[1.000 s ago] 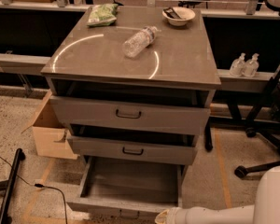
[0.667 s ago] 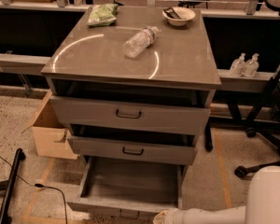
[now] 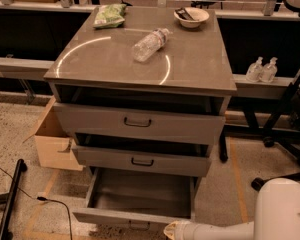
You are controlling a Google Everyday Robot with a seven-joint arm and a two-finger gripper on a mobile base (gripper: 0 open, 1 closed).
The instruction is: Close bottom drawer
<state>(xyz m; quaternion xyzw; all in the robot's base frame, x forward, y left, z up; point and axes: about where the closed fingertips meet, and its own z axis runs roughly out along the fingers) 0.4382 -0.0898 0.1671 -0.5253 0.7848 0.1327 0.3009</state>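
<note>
The arm's pale bulk had crept further in from the right. The gripper point(image 3: 172, 229) sat low, just beside the right near corner of the bottom drawer point(image 3: 115, 216), which stood pulled well out. Whether it was spread or closed, I couldn't tell. It looked like the pushing step, and the next move called for a continued push on the front panel toward the far side.

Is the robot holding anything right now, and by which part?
No. The end effector is at the right front corner of the open bottom drawer, beside its front panel, but no grip on anything shows.
</note>
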